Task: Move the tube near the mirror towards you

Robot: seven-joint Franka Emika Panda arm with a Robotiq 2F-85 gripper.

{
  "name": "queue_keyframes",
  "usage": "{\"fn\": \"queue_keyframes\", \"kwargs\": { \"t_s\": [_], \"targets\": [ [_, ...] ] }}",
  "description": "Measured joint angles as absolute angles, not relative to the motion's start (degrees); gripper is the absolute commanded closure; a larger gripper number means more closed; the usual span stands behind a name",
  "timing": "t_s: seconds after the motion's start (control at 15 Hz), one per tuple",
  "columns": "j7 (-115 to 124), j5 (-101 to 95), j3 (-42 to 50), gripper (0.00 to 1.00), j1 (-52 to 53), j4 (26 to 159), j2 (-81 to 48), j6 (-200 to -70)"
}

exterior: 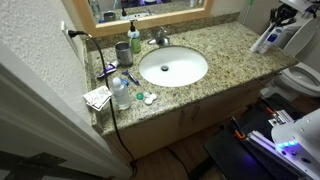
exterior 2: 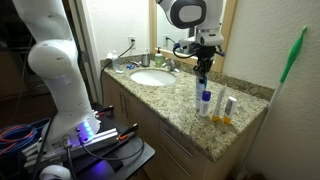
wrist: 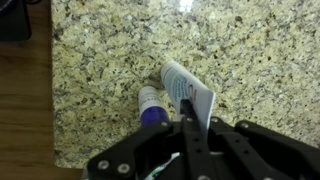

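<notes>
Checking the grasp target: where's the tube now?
In an exterior view the tube stands at the counter end away from the sink, beside the white-and-blue bottle, with the gripper above that bottle.

Slim white tube [exterior 2: 228,104] stands upright near mirror [exterior 2: 230,40].

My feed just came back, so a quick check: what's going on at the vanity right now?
The Panda arm's gripper hangs over the end of the granite counter beside the wooden-framed mirror, directly above a white-and-blue bottle. The slim white tube stands upright next to that bottle, and the gripper is holding it. The jaws are shut on the tube.
</notes>
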State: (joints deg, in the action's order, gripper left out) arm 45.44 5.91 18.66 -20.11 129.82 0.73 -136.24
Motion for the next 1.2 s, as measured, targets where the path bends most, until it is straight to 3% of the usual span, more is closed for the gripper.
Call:
{"fn": "queue_keyframes", "kwargs": {
  "t_s": [0.07, 0.13, 0.33, 0.8, 0.93, 1.2],
  "targets": [
    [46.01, 5.91, 18.66, 0.99, -20.11, 129.46, 0.37, -136.23],
    [46.52, 5.91, 18.67, 0.72, -20.11, 129.15, 0.09, -136.23],
    [47.73, 5.97, 18.69, 0.57, -20.11, 128.35, -0.51, -136.18],
    [48.5, 6.03, 18.73, 0.07, -20.1, 127.45, -0.2, -134.89],
    [48.46, 6.03, 18.8, 0.0, -20.1, 126.96, 0.4, -134.14],
    [45.97, 8.31, 19.0, 0.0, -20.1, 126.28, 3.44, -130.77]
  ]
}}
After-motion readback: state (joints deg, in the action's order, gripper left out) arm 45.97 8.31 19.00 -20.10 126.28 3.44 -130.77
